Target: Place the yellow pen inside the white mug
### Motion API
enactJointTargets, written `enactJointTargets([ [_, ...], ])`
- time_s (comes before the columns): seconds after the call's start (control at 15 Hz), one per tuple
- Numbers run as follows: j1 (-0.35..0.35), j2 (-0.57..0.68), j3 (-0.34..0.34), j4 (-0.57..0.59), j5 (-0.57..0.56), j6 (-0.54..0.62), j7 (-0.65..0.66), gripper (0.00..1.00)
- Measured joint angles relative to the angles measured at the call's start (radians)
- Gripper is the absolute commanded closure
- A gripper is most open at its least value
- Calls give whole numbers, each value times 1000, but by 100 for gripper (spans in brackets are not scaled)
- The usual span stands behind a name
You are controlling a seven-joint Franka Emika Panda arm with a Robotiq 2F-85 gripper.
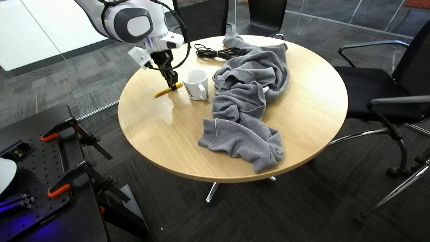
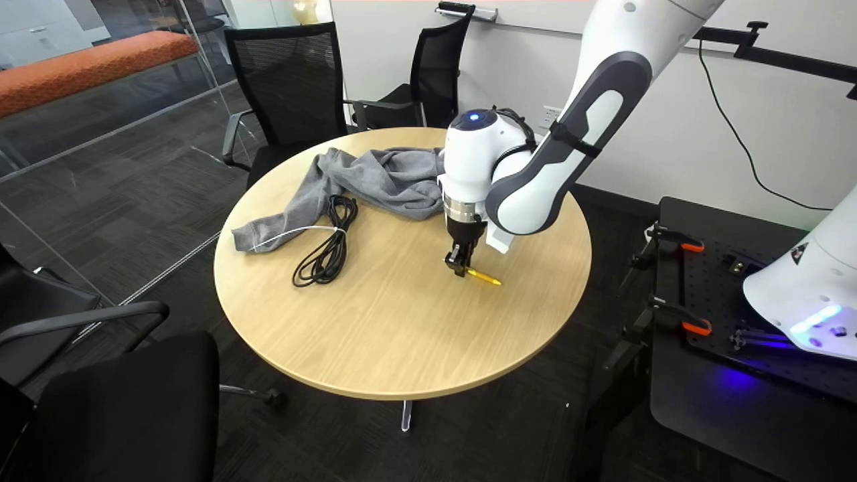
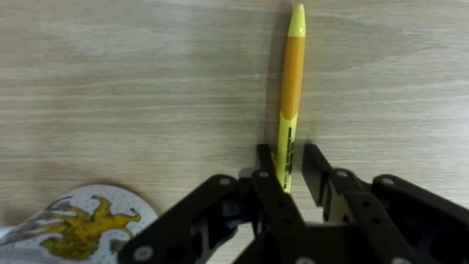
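1. Wrist view: the black gripper (image 3: 286, 157) stands slightly spread, straddling the slender yellow-orange pen (image 3: 292, 91).
2. The pen lies on the round wooden surface (image 1: 161, 131), just beside the white printed mug (image 1: 192, 84).

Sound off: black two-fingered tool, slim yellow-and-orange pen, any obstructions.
Black tool open, astride the pen. Pen lying on round wood-toned table, not yet gripped. White handled mug upright close by, possible bump risk.
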Motion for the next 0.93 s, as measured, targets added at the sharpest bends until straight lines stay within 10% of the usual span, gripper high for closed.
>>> enactJointTargets([
  [0.93,62,-118,2,-4,-26,-138,15,96],
])
